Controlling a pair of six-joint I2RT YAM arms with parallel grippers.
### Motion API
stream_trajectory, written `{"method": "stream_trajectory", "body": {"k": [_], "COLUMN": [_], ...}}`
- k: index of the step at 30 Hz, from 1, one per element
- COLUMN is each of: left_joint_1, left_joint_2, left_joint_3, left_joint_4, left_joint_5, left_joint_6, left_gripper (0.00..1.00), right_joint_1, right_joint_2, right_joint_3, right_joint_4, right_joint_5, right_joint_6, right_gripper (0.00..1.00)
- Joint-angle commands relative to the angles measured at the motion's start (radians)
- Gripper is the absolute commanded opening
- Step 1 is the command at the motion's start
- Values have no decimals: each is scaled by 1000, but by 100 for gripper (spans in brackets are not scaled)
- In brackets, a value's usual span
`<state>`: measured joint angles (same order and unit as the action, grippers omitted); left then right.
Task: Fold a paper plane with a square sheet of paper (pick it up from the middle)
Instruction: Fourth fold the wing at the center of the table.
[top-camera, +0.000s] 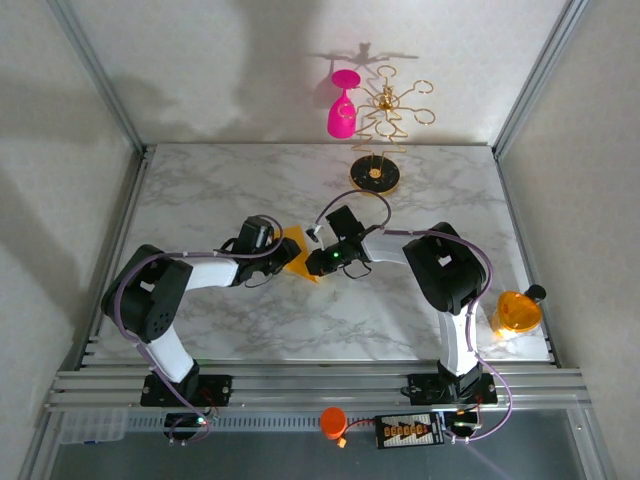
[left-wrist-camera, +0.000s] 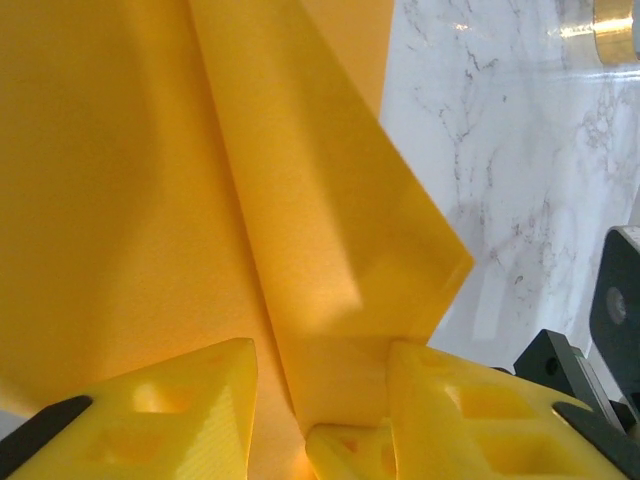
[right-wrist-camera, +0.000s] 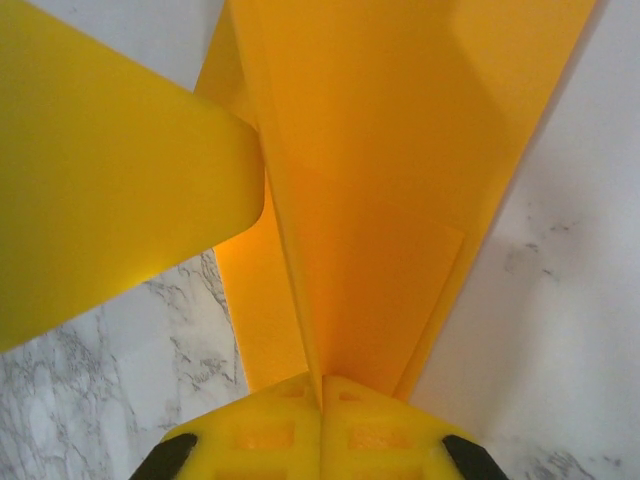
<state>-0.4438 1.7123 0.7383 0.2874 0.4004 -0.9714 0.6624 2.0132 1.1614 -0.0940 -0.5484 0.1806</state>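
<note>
The orange-yellow sheet of paper (top-camera: 296, 243) is creased into a paper plane shape with a centre ridge and is held at the middle of the table between both arms. My right gripper (top-camera: 318, 246) is shut on the ridge; in the right wrist view its tips (right-wrist-camera: 321, 380) pinch the fold of the paper (right-wrist-camera: 390, 200). My left gripper (top-camera: 283, 250) is open. In its wrist view, one flap of the paper (left-wrist-camera: 330, 220) stands in the gap (left-wrist-camera: 318, 350) between the fingers, with a clear space beside the left finger (left-wrist-camera: 190, 400).
A gold stand (top-camera: 376, 175) with a pink wine glass (top-camera: 342, 110) hanging on it is at the back, its base edge visible (left-wrist-camera: 615, 30). A round orange translucent container (top-camera: 516, 312) sits at the right edge. Marble surface surrounds the arms.
</note>
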Motion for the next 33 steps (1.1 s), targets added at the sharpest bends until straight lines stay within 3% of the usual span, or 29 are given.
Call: {"method": "stream_trajectory", "body": {"k": [1, 16, 33], "left_joint_1": [-10, -15, -19], "left_joint_2": [26, 96, 221], "left_joint_3": [18, 75, 140], "left_joint_4": [-28, -179, -389], "left_joint_5": [-3, -58, -139], "left_joint_6": [14, 31, 20], "left_gripper": [40, 41, 39], "right_joint_1": [-6, -11, -40], "right_joint_2": [38, 21, -27], "right_joint_3": [5, 0, -28], "right_joint_4": [-52, -56, -29], "right_joint_5": [17, 3, -53], "right_joint_6": [11, 9, 63], "right_gripper": [7, 17, 20]}}
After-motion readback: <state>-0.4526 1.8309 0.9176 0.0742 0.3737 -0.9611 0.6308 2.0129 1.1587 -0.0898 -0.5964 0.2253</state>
